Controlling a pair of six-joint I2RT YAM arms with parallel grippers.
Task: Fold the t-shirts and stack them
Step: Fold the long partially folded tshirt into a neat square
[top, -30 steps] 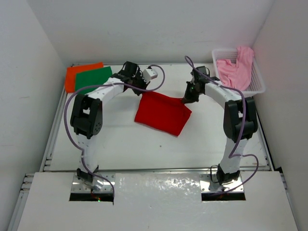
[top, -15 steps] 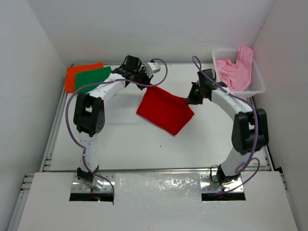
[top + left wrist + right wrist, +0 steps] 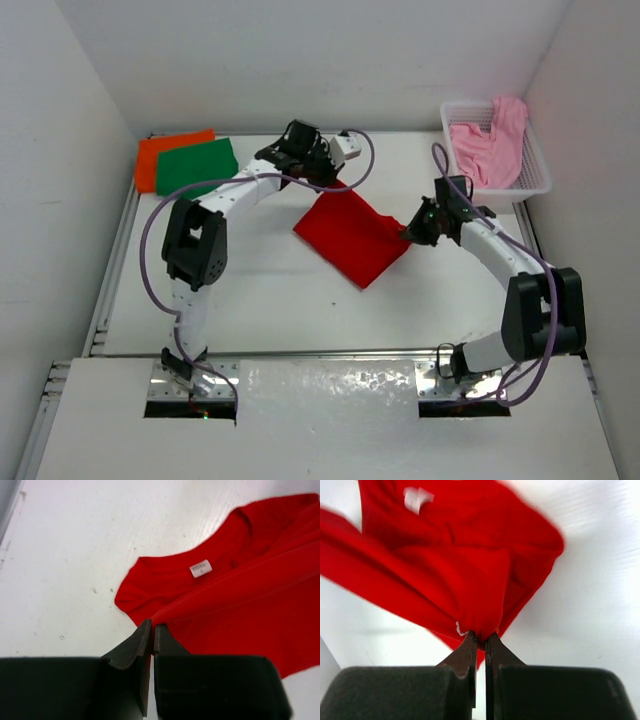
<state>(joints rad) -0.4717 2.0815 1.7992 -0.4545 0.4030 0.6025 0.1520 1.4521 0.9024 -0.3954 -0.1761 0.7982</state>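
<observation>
A red t-shirt (image 3: 352, 235) hangs stretched between both grippers above the middle of the table. My left gripper (image 3: 333, 182) is shut on its far left corner, and the left wrist view shows the red t-shirt (image 3: 235, 595) pinched at my left gripper (image 3: 152, 627). My right gripper (image 3: 412, 230) is shut on the right corner; in the right wrist view the red t-shirt (image 3: 450, 565) bunches into my right gripper (image 3: 481, 637). A green t-shirt (image 3: 197, 165) lies folded on an orange t-shirt (image 3: 165, 150) at the back left. A light pink t-shirt (image 3: 488, 140) lies in the basket.
A white lattice basket (image 3: 535, 170) stands at the back right corner against the wall. White walls close in the table on the left, back and right. Purple cables loop from both arms over the table.
Both grippers have carried the red t-shirt to the right and a little nearer. The right arm has swung outward, its elbow now further right and lower.
</observation>
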